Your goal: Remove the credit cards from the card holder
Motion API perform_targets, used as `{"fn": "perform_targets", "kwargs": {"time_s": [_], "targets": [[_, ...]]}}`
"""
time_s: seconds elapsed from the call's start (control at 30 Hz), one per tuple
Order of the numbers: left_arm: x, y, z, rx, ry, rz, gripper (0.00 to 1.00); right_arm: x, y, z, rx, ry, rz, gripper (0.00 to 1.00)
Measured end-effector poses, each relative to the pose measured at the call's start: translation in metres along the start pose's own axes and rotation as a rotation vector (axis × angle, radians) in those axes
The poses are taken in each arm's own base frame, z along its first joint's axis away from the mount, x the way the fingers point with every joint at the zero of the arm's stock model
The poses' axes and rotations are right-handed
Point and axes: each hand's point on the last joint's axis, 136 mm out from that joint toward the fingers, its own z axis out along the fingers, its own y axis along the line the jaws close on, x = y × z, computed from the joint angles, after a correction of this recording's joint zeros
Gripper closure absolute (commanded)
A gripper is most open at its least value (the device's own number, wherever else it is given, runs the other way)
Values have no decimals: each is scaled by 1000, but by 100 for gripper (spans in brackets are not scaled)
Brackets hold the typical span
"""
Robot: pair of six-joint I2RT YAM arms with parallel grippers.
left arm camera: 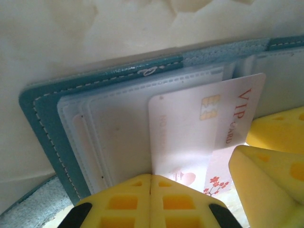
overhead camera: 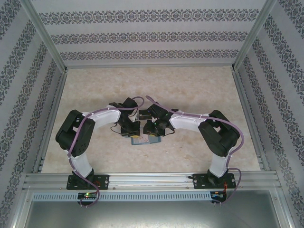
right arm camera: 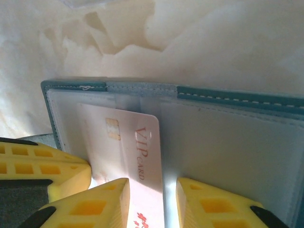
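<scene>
Right wrist: card [right arm camera: 134, 142] seemingly beneath pincer [right arm camera: 153, 186]

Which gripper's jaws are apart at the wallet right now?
The right gripper: its fingers stand apart, either side of the edge of the pale card. The left gripper has its fingers pressed together.

Card holder [overhead camera: 145, 141] lies open on the table [overhead camera: 190, 85]; one card [left arm camera: 199, 128] sits partly inside its pocket, protruding past the pocket edge.

Patterned wallpaper walls [overhead camera: 142, 35] around a pale, perhaps marble, tabletop [overhead camera: 190, 90].
</scene>
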Motion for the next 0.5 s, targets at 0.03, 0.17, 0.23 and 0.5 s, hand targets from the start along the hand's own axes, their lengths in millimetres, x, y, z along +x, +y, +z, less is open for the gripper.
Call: {"fn": "perform_targets", "kwargs": {"time_s": [0.03,0.17,0.23,0.5], "targets": [[0,0,0,-1,0,3,95,1,0,1,-6,1,-1,70],[0,0,0,-3,4,13,95,2,-1,4,-35,5,0,72],[0,0,0,-3,4,14,95,2,0,5,-49,6,-1,73],[0,1,1,-3,6,16,95,3,12,0,-116,1,3,80]]}}
